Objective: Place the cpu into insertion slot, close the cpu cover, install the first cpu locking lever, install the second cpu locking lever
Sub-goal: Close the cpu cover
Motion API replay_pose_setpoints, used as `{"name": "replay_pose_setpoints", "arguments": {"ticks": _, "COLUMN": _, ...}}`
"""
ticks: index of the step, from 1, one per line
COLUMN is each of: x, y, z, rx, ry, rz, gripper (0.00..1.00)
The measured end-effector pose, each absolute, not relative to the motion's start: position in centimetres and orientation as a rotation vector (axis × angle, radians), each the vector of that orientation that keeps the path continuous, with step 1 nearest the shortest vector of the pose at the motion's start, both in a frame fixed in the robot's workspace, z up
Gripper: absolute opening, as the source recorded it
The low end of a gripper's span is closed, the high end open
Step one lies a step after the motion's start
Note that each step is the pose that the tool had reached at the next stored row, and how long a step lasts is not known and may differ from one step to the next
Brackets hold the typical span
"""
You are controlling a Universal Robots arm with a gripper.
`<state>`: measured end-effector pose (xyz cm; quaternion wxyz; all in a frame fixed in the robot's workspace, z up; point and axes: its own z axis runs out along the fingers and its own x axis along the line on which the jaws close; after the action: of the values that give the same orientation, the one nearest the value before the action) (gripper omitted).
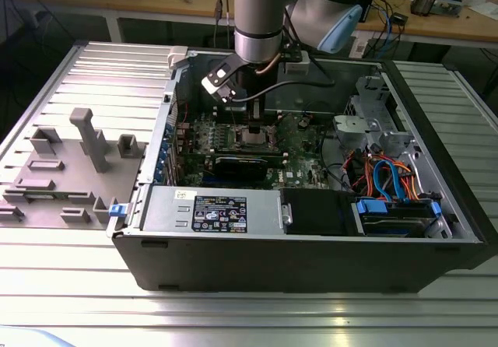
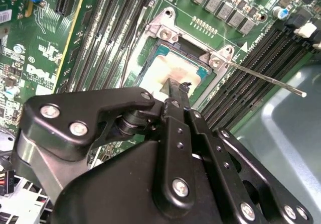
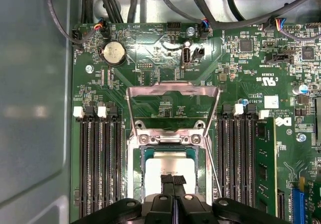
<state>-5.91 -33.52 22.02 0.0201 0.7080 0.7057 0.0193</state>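
Grey tray [image 1: 70, 168]: far at the exterior view's left, lying on the ribbed table [image 1: 233, 316], well apart from the work.
Computer case [image 1: 311, 261]: open on top, in the middle of the exterior view, with a green board [image 1: 303, 141] inside.
Tool [image 3: 173, 180]: down inside the case, fingers pressed together with nothing seen between them, tips on or just above the cpu [image 3: 168, 161]; cannot tell which.
Cpu: lying flat inside the insertion slot [image 3: 133, 169], silver top showing, looks all the way in.
Cpu cover [image 3: 173, 89]: swung open, tipped back away from the slot, not yet shut.
Locking lever [image 2: 266, 78]: thin metal rod beside the slot, sticking out free, not hooked down.
Step in hand: most likely setting the cpu snug in the slot.
Doing it well: press softly and straight down; keep the cpu flat and square with the silver rim; no sliding sideways, to spare any tiny pins underneath; keep clear of the thin lever.
Cables [image 1: 385, 180]: orange and blue, at the exterior view's right, away from the work.
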Motion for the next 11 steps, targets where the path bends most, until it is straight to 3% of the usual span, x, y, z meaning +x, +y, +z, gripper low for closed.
{"name": "replay_pose_setpoints", "arguments": {"ticks": 11, "x": -5.7, "y": -33.57, "z": 22.34, "rx": 2.199, "ry": 2.244, "rz": 0.035, "gripper": 0.11}}
